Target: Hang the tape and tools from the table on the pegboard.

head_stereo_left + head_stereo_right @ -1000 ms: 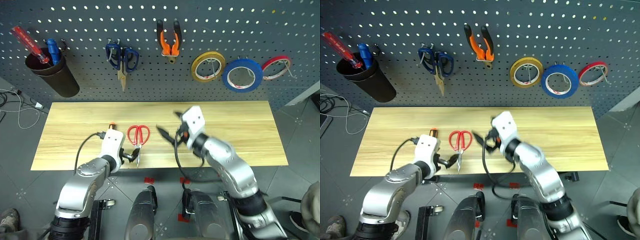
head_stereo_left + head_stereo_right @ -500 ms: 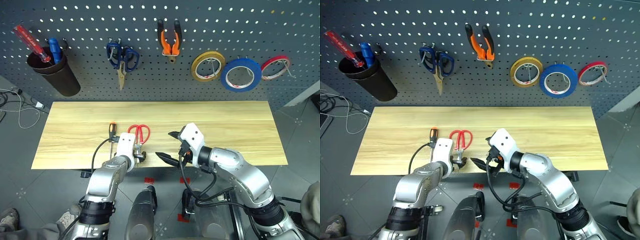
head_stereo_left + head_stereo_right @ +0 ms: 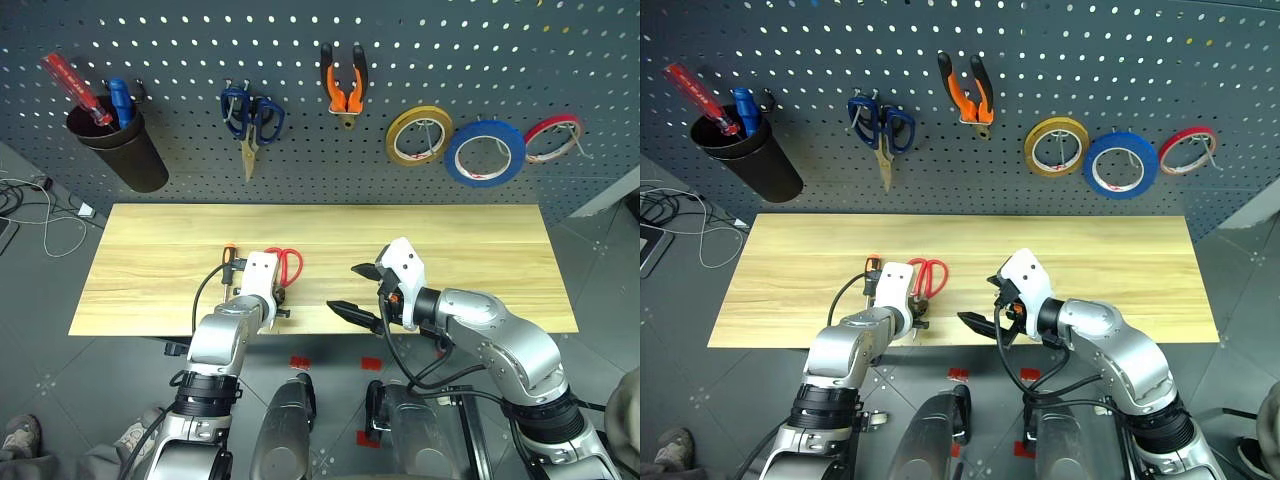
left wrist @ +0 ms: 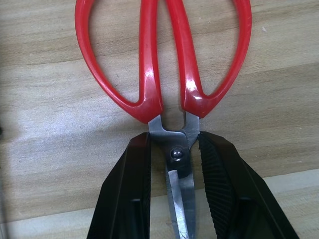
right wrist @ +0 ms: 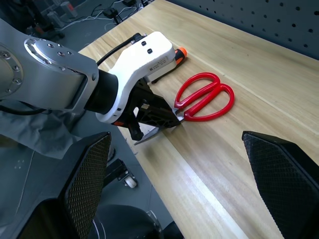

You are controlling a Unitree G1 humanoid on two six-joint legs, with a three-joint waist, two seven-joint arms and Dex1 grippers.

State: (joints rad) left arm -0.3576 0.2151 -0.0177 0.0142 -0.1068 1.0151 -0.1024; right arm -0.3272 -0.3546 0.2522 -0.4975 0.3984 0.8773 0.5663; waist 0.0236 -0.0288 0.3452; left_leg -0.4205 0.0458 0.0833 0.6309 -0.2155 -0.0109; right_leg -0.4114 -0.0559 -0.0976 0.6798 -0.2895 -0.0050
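Note:
The red-handled scissors (image 4: 164,64) lie flat on the table (image 3: 480,250), handles toward the pegboard (image 3: 300,30). My left gripper (image 4: 174,149) is shut on them: its two black fingers (image 4: 132,184) press on both sides of the pivot. Just left of it lies the slim screwdriver (image 3: 227,264). My right gripper (image 3: 355,290) hovers open over the table's front edge, to the right of the scissors, with nothing in it. The orange pliers (image 3: 341,78) and the blue tape (image 3: 485,152) hang on the pegboard.
Also on the pegboard are blue-handled scissors (image 3: 250,115), a yellow tape ring (image 3: 418,135), a thin red tape ring (image 3: 553,137), and a dark cup (image 3: 115,150) holding red and blue screwdrivers. Cables (image 3: 40,215) lie on the floor at the left.
My left gripper came forward and right from the table's front edge and closed its fingers on the scissors' pivot. My right gripper drew back toward the front edge, still open.

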